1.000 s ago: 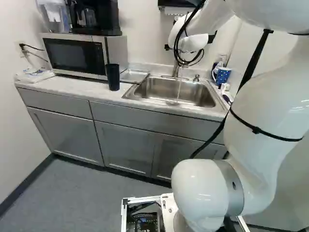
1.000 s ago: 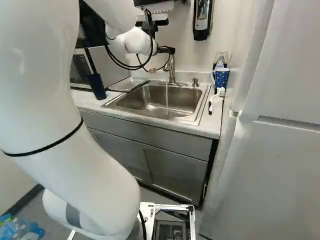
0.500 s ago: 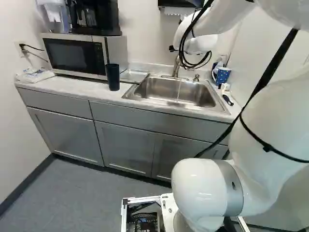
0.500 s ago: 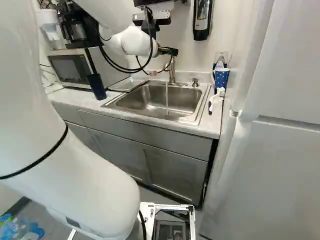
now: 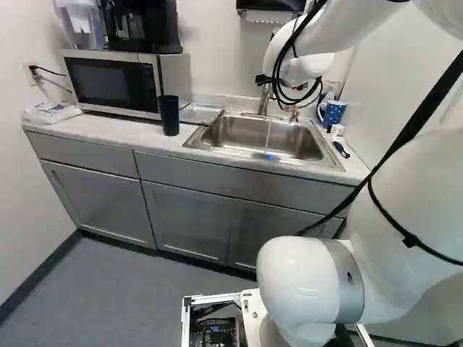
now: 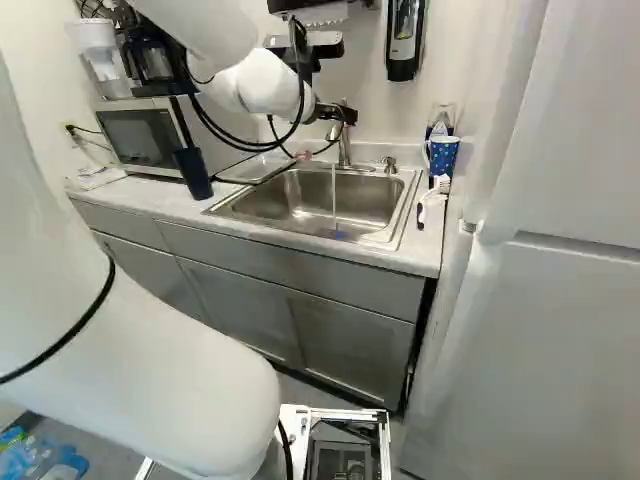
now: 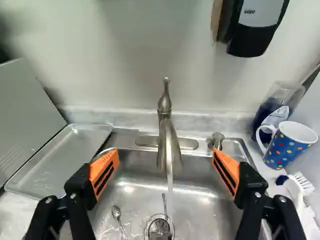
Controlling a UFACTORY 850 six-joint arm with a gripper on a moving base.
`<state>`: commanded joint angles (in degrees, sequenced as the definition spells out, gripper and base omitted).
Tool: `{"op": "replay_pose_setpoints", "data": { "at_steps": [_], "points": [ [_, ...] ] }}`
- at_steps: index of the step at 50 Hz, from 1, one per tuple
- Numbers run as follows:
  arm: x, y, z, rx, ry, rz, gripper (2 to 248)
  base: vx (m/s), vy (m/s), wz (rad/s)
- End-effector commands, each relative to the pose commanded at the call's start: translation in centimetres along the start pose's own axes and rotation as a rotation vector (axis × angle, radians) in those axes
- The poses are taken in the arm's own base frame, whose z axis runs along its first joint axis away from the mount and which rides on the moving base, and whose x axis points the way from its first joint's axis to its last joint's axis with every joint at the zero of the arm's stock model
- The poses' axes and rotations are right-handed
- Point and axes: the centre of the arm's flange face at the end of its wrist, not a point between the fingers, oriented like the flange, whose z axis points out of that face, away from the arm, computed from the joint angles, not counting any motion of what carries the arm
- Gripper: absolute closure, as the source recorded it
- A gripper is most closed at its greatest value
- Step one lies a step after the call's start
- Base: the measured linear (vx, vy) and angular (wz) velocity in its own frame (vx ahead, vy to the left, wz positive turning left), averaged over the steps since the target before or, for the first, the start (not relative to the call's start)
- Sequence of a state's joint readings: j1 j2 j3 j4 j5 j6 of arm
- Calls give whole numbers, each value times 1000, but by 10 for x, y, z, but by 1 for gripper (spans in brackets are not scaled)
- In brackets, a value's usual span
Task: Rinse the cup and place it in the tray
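An open claw (image 7: pixel 165 156) faces the running faucet (image 7: pixel 168 137); swinging sideways too low, it could strike the faucet or topple the spotted cup (image 7: pixel 286 146) beside the sink (image 6: pixel 370 195).

On the pale front of the wall soap dispenser (image 7: pixel 249 46), the word "GOJO" can be read in the wrist view. The bottle with blue liquid (image 7: pixel 261 116) carries a label (image 7: pixel 276 116), but its print is not readable.

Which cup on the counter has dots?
The mug beside the brush: multicoloured dots, white handle. The tumbler by the microwave is plain and dark.
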<state>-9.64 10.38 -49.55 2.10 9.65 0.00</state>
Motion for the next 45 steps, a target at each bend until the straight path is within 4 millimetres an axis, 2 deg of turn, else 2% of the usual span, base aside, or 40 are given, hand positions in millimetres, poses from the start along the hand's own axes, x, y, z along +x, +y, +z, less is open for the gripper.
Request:
{"op": "replay_pose_setpoints", "data": {
  "at_steps": [39,45],
  "points": [
    [-37,1,-13,-1,-396,-3,3,0,0,0],
    [-38,1,-13,-1,-402,-3,3,0,0,0]
  ]
}}
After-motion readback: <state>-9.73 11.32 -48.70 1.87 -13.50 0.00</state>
